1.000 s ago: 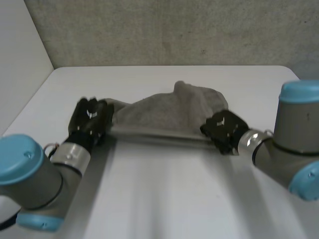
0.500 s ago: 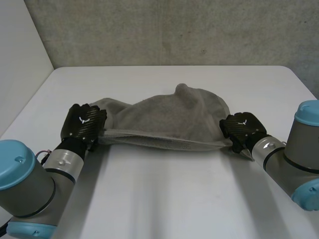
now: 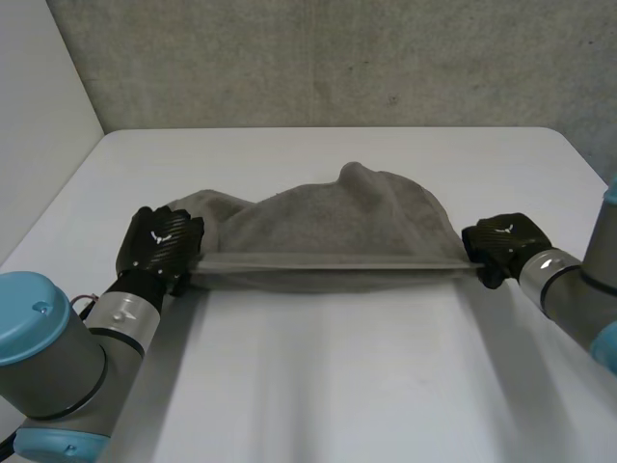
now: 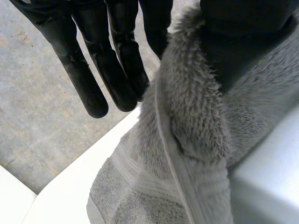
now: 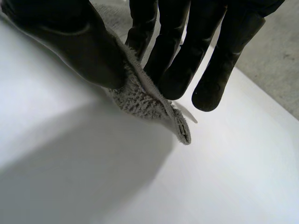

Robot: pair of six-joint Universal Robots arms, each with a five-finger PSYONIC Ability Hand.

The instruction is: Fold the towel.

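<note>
A grey fluffy towel [image 3: 328, 227] hangs stretched between my two hands just above the white table [image 3: 318, 386]. Its near edge runs taut and straight from hand to hand, and the rest bulges up behind. My left hand [image 3: 159, 246] holds the towel's left end; in the left wrist view the towel [image 4: 196, 130] is pinched between the thumb and the straight fingers [image 4: 88, 70]. My right hand [image 3: 501, 246] holds the right end; in the right wrist view its thumb [image 5: 70, 42] and fingers [image 5: 173, 51] pinch a corner of the towel [image 5: 140, 95].
A grey wall [image 3: 337, 58] rises behind the table's far edge and a white wall [image 3: 39, 145] stands along its left side. Bare tabletop [image 3: 318, 154] lies in front of and behind the towel.
Both hands have moved apart, the right one far to the right. The towel's near edge, slack before, is now pulled straight between them.
</note>
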